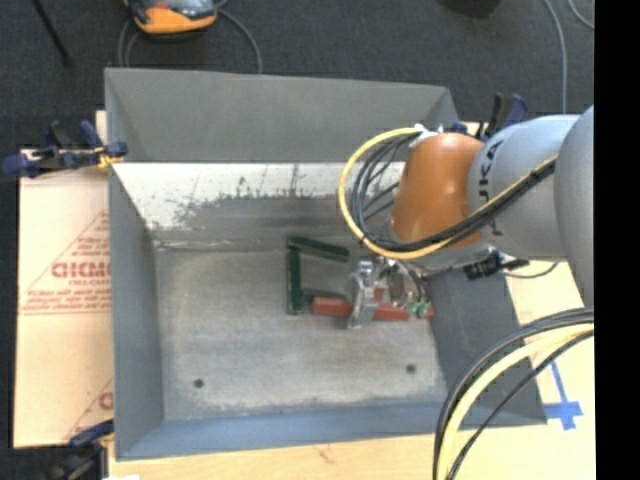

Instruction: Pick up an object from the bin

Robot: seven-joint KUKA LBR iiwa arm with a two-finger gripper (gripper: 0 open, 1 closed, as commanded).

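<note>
Jaws sit low over a red bar (325, 307) lying flat mid-floor of the bin (220, 353), toward its right wall. A green U-shaped piece (296, 273) lies just beside the bar's left end. Cannot tell whether the jaws are spread or pressed together. Likely the grasp step: straddle the bar's narrow width, stay clear of the green piece, lift straight up.
</note>
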